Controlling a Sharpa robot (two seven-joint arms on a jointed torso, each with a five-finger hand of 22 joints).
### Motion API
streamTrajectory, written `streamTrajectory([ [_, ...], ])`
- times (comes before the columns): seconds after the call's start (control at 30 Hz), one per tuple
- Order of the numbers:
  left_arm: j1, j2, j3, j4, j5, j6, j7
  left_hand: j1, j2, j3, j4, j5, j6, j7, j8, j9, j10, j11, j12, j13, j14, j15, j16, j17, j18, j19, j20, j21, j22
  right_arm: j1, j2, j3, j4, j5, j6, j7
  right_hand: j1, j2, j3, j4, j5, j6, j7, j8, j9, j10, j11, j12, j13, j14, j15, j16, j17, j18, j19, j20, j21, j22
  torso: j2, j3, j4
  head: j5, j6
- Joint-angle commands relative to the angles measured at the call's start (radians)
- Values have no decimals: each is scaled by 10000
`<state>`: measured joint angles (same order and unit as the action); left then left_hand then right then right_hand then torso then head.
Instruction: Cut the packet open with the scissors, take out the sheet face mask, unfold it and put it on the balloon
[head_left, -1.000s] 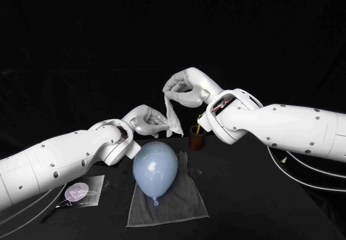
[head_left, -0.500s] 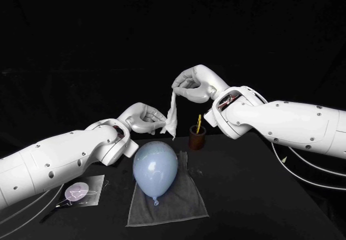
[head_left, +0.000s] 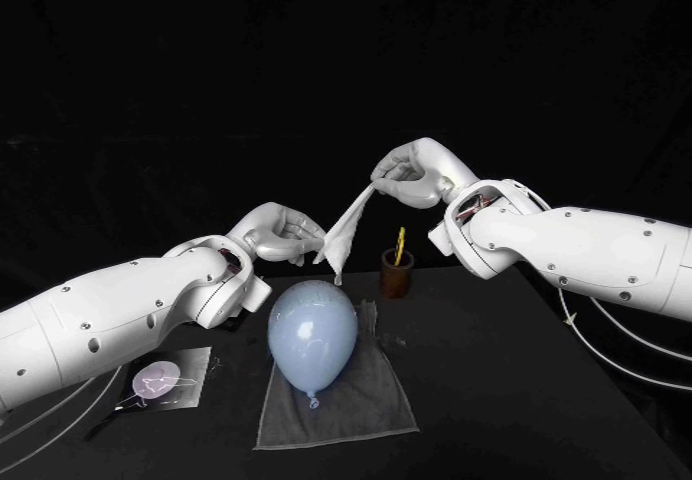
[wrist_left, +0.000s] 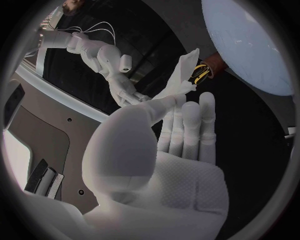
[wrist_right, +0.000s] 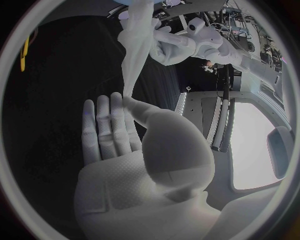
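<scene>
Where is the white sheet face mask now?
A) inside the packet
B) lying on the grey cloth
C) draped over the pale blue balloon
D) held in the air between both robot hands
D: the white sheet face mask hangs stretched between the left robot hand and the raised right robot hand, each pinching one end, above the pale blue oval balloon rather than draped on it.

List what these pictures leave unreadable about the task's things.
Sheet mask, head view: bunched into a strip between left hand and right hand; its eye holes hidden.
Packet, head view: too small to show its cut edge.
Scissors, head view: blades hidden inside cup.
</scene>
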<state>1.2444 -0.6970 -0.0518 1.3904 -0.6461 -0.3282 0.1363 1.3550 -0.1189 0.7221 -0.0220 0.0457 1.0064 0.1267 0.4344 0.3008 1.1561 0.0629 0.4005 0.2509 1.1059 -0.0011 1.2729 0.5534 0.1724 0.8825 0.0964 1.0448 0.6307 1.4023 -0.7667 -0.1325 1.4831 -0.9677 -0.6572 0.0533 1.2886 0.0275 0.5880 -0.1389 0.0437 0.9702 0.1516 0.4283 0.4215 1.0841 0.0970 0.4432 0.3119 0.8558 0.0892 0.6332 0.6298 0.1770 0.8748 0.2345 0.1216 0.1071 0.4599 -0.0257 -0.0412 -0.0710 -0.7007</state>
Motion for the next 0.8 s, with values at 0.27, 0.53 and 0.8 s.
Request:
streamTrajectory([
  [0.27, -4, -67, 8, 27, 331, 370, -223, -491, 179, -162, 11, 12, -221, -39, 251, 1778, -74, -54, 200, 175, 26, -2, 110, 44, 102, -31, 55, -122, -122, -270, 69, 17, -280, 184, 77, 216, 91, -27, 74, 9, 44, 60, -9, 188, 1057, -81, 1, 51, 12, 67, 11, 55, -11, 70, 75, -9, 60, 16, 4, 1, 1, 40, -26],
  [0.53, -3, -84, 8, 74, 411, 515, -319, -867, 50, -645, 97, 11, -193, -244, 567, 2128, 164, -188, 452, 353, 123, -70, 216, 228, 99, 3, 88, -343, -278, -418, 155, 17, -370, 198, 84, 262, 90, -24, 77, 11, 44, 57, -7, 189, 1059, -85, 2, 55, 14, 66, 13, 56, -17, 69, 71, -8, 62, 18, 7, -1, 7, 92, -70],
  [0.8, -3, -82, 8, 122, 434, 556, -334, -1054, -18, -1097, 286, 14, -137, -444, 894, 2498, 318, -334, 749, 585, 309, -188, 365, 558, 105, 150, 60, -582, -462, -458, 207, 17, -289, 201, 69, 319, 89, -20, 79, 13, 44, 54, -6, 189, 1060, -87, 3, 58, 15, 66, 13, 56, -20, 69, 68, -8, 63, 20, -2, 2, 2, 109, -80],
])
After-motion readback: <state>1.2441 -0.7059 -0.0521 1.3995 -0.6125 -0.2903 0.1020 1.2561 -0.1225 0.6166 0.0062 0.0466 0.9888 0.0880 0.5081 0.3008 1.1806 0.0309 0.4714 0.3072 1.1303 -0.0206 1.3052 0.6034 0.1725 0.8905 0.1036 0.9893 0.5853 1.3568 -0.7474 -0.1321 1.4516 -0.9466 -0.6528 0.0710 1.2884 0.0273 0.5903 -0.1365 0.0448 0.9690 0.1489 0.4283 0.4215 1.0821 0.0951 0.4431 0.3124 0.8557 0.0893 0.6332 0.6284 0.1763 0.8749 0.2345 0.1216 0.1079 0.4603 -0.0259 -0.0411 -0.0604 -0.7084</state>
